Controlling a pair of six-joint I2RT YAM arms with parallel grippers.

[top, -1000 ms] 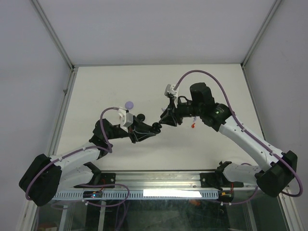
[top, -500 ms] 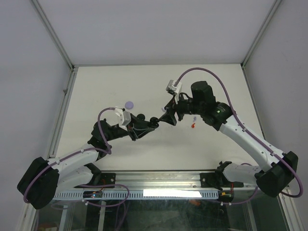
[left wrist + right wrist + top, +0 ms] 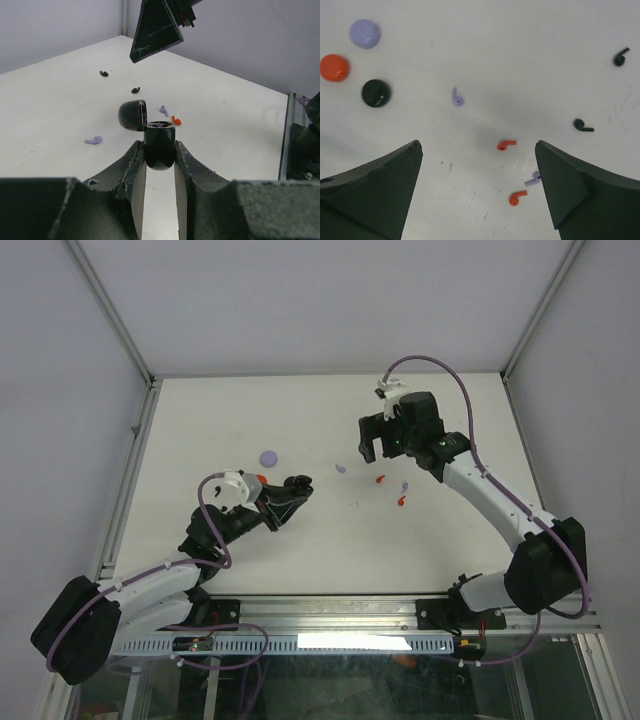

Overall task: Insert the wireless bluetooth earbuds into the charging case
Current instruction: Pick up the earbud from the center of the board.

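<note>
From above, the left gripper (image 3: 297, 486) reaches over the middle of the white table (image 3: 200, 420); what it holds is too small to make out here. A round lilac case (image 3: 268, 456) and a round red case (image 3: 261, 478) lie close by its wrist. The right gripper (image 3: 372, 450) hangs farther back with its fingers spread apart and nothing between them. Near it lie four tiny stemmed earbuds: a lilac earbud (image 3: 340, 469), a red earbud (image 3: 380, 479), a second lilac earbud (image 3: 405, 484) and a second red earbud (image 3: 401, 502).

In the left wrist view, the left gripper's two fingers are clamped on the lower half of a glossy black charging case (image 3: 159, 146). The case stands upright with its hinged lid (image 3: 132, 115) swung open to the left. Nothing shows in its mouth. Beyond it the lilac and red buds lie loose on the table, and two black earbuds (image 3: 135, 90) lie farther off. One dark finger of the right gripper hangs at the top of the frame.

In the right wrist view, the wide-apart fingers frame the table. All six loose buds lie scattered, none touching another. At upper left the lilac and red cases lie with a round black case (image 3: 375, 93) just beside them
</note>
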